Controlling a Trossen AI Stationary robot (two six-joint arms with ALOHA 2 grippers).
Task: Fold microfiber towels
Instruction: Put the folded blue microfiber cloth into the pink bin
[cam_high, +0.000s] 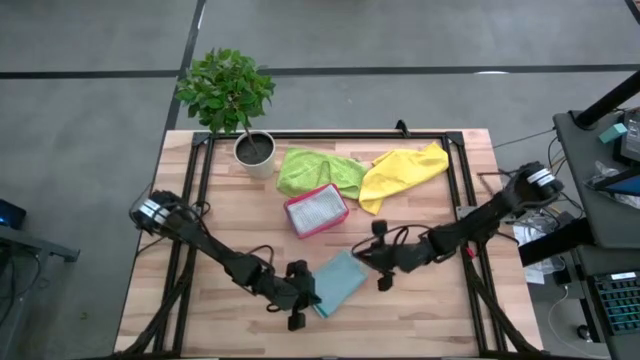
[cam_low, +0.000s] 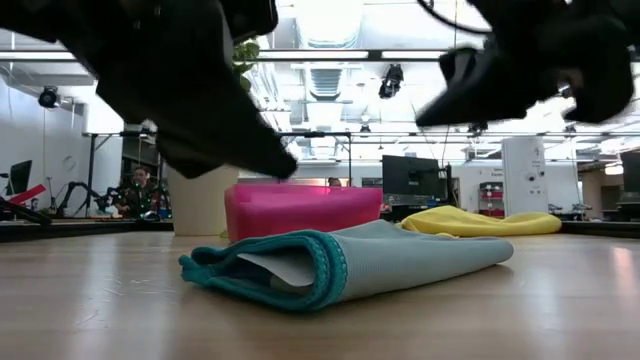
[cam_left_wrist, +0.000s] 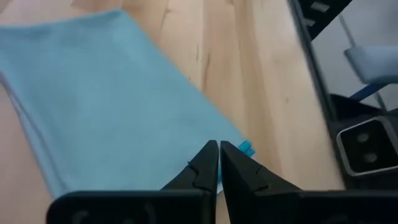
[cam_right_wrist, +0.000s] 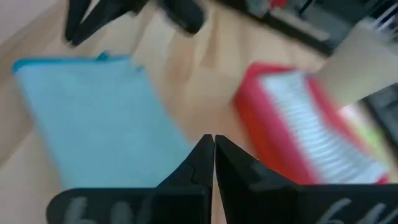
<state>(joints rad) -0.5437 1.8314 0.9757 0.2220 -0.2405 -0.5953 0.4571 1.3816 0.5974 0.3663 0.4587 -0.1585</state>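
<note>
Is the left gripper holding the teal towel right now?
No: the left gripper is shut with nothing between its fingers, just off the edge of the folded teal towel lying flat on the table.

My table (cam_high: 420, 300) is pale wood planks, smooth with a light sheen, framed in matt black metal. The teal towel (cam_high: 338, 281) is soft, matt cloth with a darker stitched edge; the lime towel (cam_high: 315, 170) and yellow towel (cam_high: 405, 170) look equally matt and soft. The pink tray (cam_high: 317, 211) is glossy plastic. My fingers (cam_left_wrist: 208, 171) are matt black.
</note>
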